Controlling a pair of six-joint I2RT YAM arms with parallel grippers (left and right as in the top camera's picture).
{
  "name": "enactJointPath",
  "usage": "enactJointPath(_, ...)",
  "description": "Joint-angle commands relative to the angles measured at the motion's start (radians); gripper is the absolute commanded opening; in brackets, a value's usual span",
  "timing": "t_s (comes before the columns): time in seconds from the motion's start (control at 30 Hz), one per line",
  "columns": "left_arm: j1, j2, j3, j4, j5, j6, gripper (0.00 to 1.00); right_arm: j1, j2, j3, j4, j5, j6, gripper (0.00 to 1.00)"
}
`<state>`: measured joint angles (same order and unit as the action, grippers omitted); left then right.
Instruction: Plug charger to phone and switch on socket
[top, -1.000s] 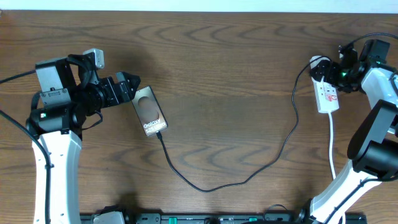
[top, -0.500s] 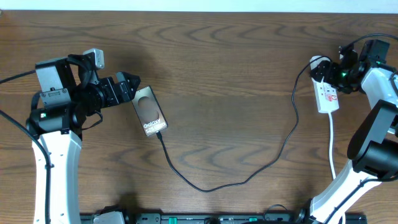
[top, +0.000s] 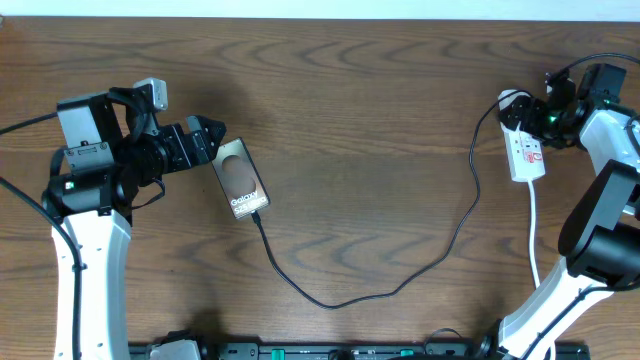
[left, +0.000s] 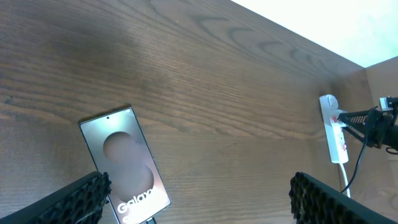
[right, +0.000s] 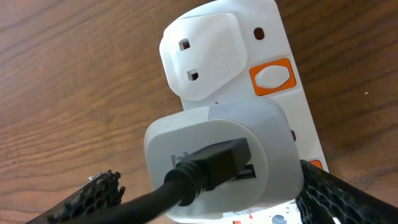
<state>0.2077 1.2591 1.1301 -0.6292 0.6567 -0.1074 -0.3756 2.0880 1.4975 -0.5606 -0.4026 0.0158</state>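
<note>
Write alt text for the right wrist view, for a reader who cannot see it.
A white power strip lies on a wooden table with a white adapter plugged in and the black charger cable entering it. An orange switch sits beside the free outlet; the open right gripper frames the lower corners.

Phone (top: 240, 179) lies tilted on table (top: 380, 120), left of centre; charger (top: 340, 303) runs from its lower end, loops across to socket (top: 527, 155) at far right; left gripper (top: 208, 143) just beside phone's upper end; right gripper (top: 522, 113) at socket's top end.
</note>
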Motion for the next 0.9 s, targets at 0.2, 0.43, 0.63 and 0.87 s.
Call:
enactJointPath(0.2, 0.002, 0.000, 0.007, -0.002, 0.016, 0.007, 0.94, 0.026, 0.034, -0.021, -0.012, -0.081, 0.032, 0.84)
enactJointPath(0.43, 0.002, 0.000, 0.007, -0.002, 0.016, 0.007, 0.94, 0.026, 0.059, -0.022, -0.006, -0.121, 0.040, 0.82)
enactJointPath(0.63, 0.002, 0.000, 0.007, -0.002, 0.016, 0.007, 0.94, 0.026, 0.064, -0.022, -0.014, -0.128, 0.040, 0.81)
enactJointPath(0.87, 0.002, 0.000, 0.007, -0.002, 0.016, 0.007, 0.94, 0.026, 0.065, -0.023, -0.020, -0.153, 0.040, 0.80)
